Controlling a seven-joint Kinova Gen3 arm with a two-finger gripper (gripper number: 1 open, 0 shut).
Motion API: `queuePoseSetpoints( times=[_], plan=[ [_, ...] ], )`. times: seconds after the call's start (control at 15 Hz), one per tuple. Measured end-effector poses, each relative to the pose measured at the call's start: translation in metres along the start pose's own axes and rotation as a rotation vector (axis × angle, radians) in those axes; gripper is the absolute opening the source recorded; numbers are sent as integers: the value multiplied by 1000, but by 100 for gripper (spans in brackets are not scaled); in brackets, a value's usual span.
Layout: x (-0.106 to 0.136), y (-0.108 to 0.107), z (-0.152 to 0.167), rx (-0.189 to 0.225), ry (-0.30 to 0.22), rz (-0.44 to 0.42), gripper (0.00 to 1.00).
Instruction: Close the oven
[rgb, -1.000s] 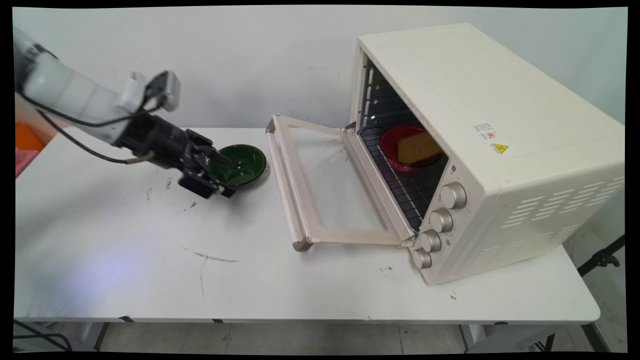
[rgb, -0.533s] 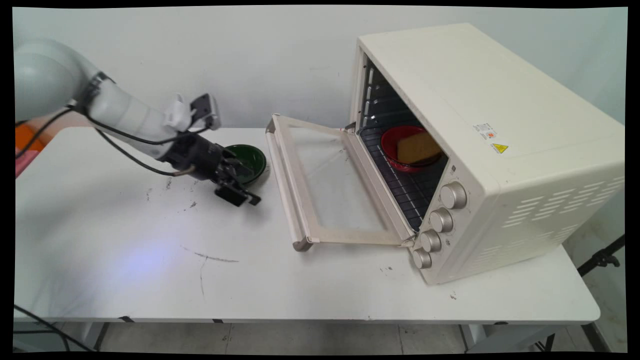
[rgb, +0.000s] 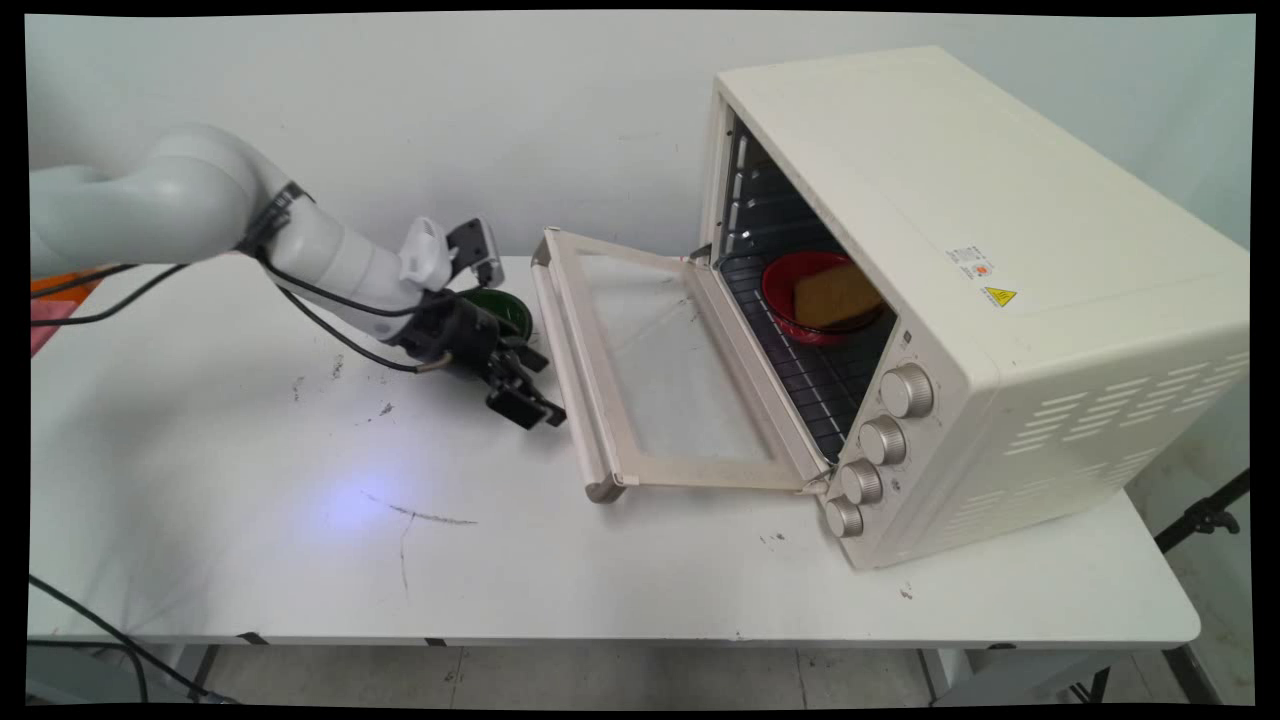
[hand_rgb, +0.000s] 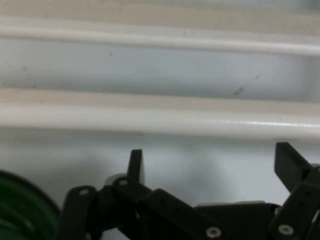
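White table (rgb: 250, 560), gripper (rgb: 532, 392) spread wide and empty, just beside open oven door (rgb: 640, 370), green bowl (rgb: 505, 308) behind.

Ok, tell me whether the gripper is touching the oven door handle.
Apart. In the hand view the open gripper faces the oven door handle, with bare table showing between its fingertips and the bar.

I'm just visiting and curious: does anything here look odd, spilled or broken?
Nothing is spilled or broken. The oven sits at an angle on the table with its door folded down, a red bowl with a yellowish slab inside. Dark scuffs mark the tabletop. The open end effector hovers by the door's handle.
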Motion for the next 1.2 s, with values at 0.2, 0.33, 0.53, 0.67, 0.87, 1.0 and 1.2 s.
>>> queuePoseSetpoints(
  times=[0.2, 0.33, 0.53, 0.67, 0.87, 1.0, 1.2],
  plan=[
    [5, 3, 16, -8, 5, 9, 0],
    [7, 6, 25, -15, 9, 11, 0],
    [10, 8, 34, -18, 23, 13, 0],
    [12, 9, 38, -18, 35, 17, 0],
    [18, 8, 38, -13, 60, 24, 0],
    [27, 7, 32, -6, 85, 26, 0],
    [45, 8, 18, -1, 121, 24, 0]
  ],
)
